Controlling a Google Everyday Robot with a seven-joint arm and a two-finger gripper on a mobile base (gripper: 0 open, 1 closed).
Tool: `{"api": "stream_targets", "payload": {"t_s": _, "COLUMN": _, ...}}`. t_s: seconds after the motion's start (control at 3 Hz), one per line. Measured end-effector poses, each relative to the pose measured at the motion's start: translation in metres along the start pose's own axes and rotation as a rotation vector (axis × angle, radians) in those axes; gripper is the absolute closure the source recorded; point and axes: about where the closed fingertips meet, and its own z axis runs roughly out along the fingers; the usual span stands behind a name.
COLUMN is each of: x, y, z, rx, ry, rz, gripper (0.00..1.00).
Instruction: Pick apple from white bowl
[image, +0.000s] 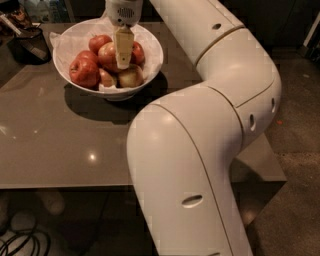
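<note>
The white bowl (152, 46), lined with crinkled white paper, stands at the back left of the grey table (60, 145). It holds several apples. The largest, pale pinkish-red apple (106, 54) lies near the bowl's middle. The gripper (123, 59) hangs straight down from the wrist into the bowl, against the right side of that apple and partly covering it. Smaller dark red apples (83, 71) lie to the left and at the back. A yellow-green apple (131, 76) lies just below the gripper's tip.
A small dark mesh container (31, 44) stands left of the bowl at the table's back left corner. The robot's thick white arm (200, 150) fills the right and front of the view and hides the table's right part. Cables lie on the floor at bottom left.
</note>
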Motion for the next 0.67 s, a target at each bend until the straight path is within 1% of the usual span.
{"api": "stream_targets", "payload": {"t_s": 0.33, "x": -0.0032, "y": -0.0055, "z": 0.0069, "rx": -0.003, "ry": 0.0, "rz": -0.011, "gripper": 0.27}}
{"api": "stream_targets", "payload": {"t_s": 0.67, "x": -0.0036, "y": -0.0027, "z": 0.0137, "rx": -0.025, "ry": -0.013, "rz": -0.005, "gripper": 0.3}}
